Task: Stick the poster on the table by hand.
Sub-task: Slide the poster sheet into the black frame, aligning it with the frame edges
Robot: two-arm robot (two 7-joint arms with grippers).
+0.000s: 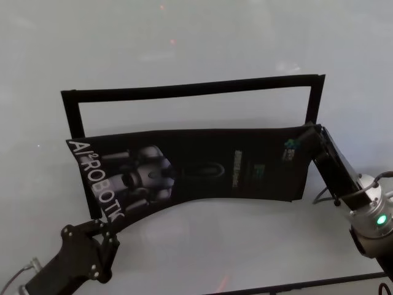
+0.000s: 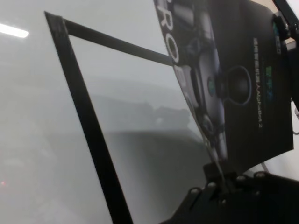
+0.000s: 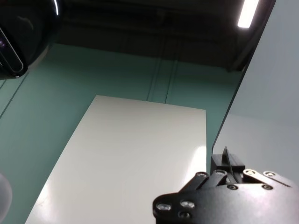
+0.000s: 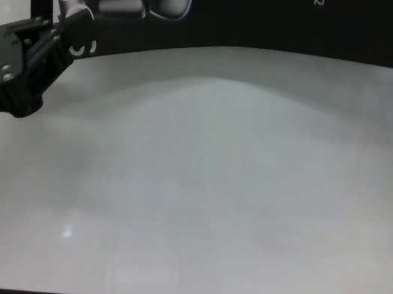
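White desk (image 1: 202,55) fills the head view, with a frame of black tape strips (image 1: 190,91) across its upper middle. I hold the poster (image 1: 202,169) between my two claws, in the centre of the frame just below the tape's top strip. My left claw (image 1: 101,228), at lower left, is pinched shut on the corner by the white letters; my right claw (image 1: 309,136), at right, grips the opposite upper corner. The sheet bows upward in the middle, its lower edge lifted off the desk. I judge the task about midway: the poster is positioned, but not yet laid flat and pressed down inside the tape.
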